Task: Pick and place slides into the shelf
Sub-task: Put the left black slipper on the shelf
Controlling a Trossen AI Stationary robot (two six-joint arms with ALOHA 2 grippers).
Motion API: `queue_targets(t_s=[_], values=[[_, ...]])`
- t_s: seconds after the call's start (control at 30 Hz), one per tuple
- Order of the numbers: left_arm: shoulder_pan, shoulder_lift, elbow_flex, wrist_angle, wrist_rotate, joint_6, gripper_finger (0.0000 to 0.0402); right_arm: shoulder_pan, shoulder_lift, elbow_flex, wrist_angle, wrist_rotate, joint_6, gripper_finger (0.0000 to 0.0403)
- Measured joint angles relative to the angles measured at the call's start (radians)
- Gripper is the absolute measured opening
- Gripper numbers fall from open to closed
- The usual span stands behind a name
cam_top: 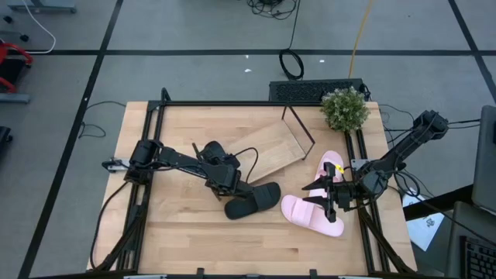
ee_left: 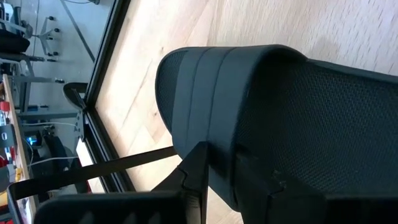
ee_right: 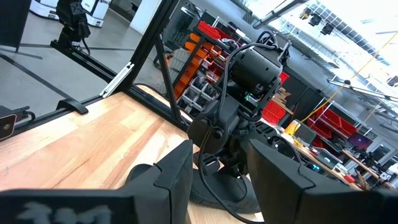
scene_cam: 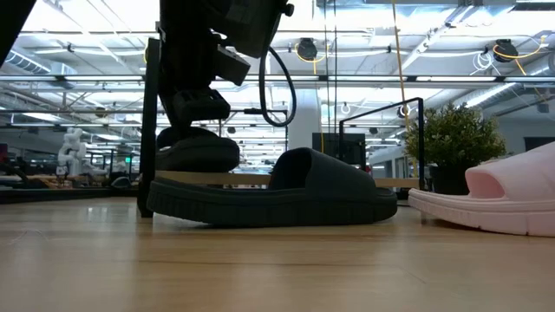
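One black slide (cam_top: 254, 200) (scene_cam: 277, 195) (ee_left: 280, 93) lies sole-down on the table, just in front of the tilted shelf (cam_top: 271, 151). My left gripper (cam_top: 226, 186) (ee_left: 227, 165) is not holding it. A second black slide (cam_top: 209, 149) (scene_cam: 198, 149) sits behind the left arm at the shelf's left end. I cannot tell whether it is on the board. Two pink slides (cam_top: 310, 215) (cam_top: 332, 164) lie sole-down on the right. My right gripper (cam_top: 319, 194) (ee_right: 221, 168) hovers open above them and touches nothing. My left gripper holds the second black slide by the side of its strap. One finger (ee_left: 196, 168) is outside the strap and the other (ee_left: 264, 186) is inside its opening. It comes slanting down from the left. The slide's sole is above the table.
A potted plant (cam_top: 345, 107) stands at the far right corner behind the shelf. The shelf's thin black frame (cam_top: 298, 128) stands up at its right end. Bare tabletop lies along the near edge (cam_top: 194, 240) and on the left side.
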Motion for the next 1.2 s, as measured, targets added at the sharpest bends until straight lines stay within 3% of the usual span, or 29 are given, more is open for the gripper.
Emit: queue_targets(t_s=[1.2], values=[[0.0,0.0,0.0,0.008,0.026,0.069,0.0063,0.0,0.0,0.0,0.0,0.0,0.0,0.0144]])
